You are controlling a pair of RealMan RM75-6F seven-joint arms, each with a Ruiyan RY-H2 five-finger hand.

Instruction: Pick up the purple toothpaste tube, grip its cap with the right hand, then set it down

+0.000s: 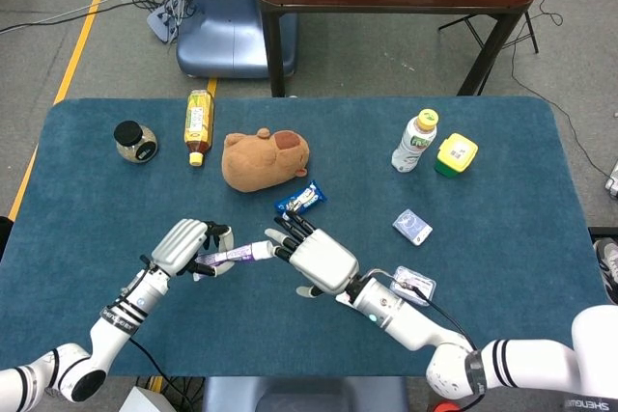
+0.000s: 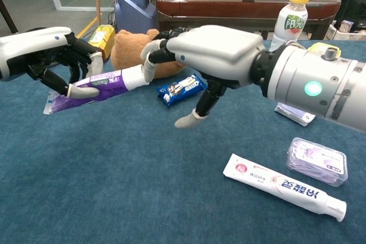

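My left hand (image 1: 183, 246) (image 2: 54, 55) holds the purple toothpaste tube (image 1: 232, 256) (image 2: 106, 86) by its flat end, above the blue table (image 1: 502, 267). The tube lies nearly level and its white cap (image 2: 132, 76) points toward my right hand (image 1: 319, 260) (image 2: 211, 50). That hand hovers at the cap end, palm down. One of its fingertips (image 2: 150, 67) touches the cap. Its thumb (image 2: 189, 119) hangs below, well away from the tube.
A blue snack packet (image 2: 181, 88) and a brown plush (image 1: 264, 158) lie just behind the hands. A white toothpaste tube (image 2: 283, 186) and a clear case (image 2: 318, 161) lie under my right forearm. A bottle (image 1: 414, 142), yellow box (image 1: 456, 153), tea bottle (image 1: 198, 125) and jar (image 1: 135, 141) are further back.
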